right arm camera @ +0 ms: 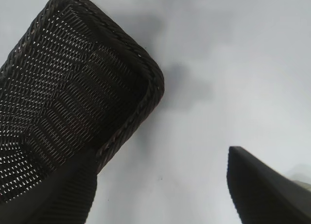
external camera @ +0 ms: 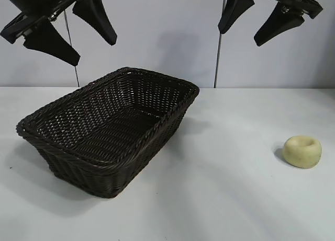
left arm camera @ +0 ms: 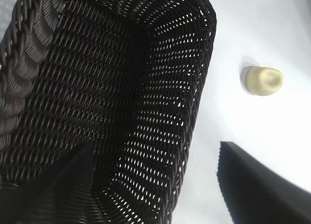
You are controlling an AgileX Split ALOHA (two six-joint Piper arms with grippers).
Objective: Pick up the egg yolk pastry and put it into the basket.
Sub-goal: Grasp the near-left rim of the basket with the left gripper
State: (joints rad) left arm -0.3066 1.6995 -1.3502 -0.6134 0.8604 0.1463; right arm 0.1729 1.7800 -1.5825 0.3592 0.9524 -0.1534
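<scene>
Basket on the table left of centre, pastry on the table well apart to its right near the edge, 2 grippers hanging above, left gripper over the basket, right gripper above bare table between basket and pastry

My black fingers look like matt plastic, ribbed inside. Below them, the basket is dark woven wicker — rough, faintly shiny. Right of it the egg yolk pastry is smooth, matt — on a smooth pale table.
</scene>
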